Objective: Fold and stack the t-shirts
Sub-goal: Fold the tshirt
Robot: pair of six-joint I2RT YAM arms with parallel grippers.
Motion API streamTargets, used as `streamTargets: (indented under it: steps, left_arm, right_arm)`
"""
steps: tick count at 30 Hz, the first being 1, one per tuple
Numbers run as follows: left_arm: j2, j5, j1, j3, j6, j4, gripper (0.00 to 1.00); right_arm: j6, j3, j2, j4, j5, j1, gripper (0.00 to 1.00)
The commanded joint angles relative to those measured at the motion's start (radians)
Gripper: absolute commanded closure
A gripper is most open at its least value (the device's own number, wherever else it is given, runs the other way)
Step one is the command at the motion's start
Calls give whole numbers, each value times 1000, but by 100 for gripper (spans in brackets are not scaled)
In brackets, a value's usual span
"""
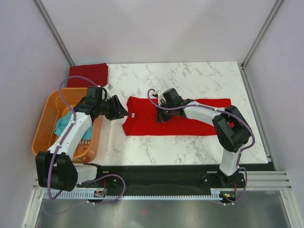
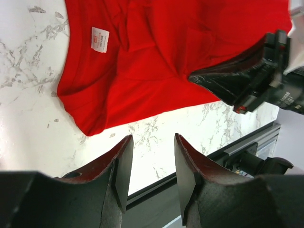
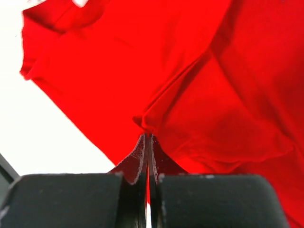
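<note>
Red t-shirt (image 1: 142, 124) fold clenched in right tool (image 3: 147, 137); left tool (image 2: 153, 140) spread (over table (image 2: 28, 118))

The left arm (image 1: 71, 133) is extended forward and inward from its base, bent at the elbow. The left hand (image 1: 124, 113) is tilted downward, its fingers (image 2: 121, 166) parted with nothing between them. The right arm (image 1: 204, 111) is swung across to the left. The right hand (image 1: 160, 118) is tipped downward, its fingers pressed together on a fold of the bright red t-shirt (image 1: 142, 126).
</note>
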Motion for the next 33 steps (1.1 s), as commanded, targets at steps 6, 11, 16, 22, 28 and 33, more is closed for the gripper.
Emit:
streamTargets:
  steps: [6, 11, 16, 22, 28, 33]
  left_arm:
    - [157, 37, -54, -8, -114, 139, 52]
    - [202, 0, -101, 27, -177, 190, 52]
    - [225, -58, -104, 42, -165, 187, 52]
    - [238, -141, -103, 57, -128, 182, 52]
    - [246, -176, -100, 74, -116, 176, 52]
    - [300, -141, -101, 94, -140, 179, 52]
  right_arm:
    - [-6, -64, -122, 137, -16, 21, 100]
    - [-34, -120, -160, 136, -19, 44, 100]
    - [-46, -150, -156, 105, -42, 59, 100]
    - [-54, -148, -157, 72, 24, 69, 83]
    - [-37, -78, -145, 99, 61, 67, 68]
    - [-18, -9, -76, 145, 78, 76, 65]
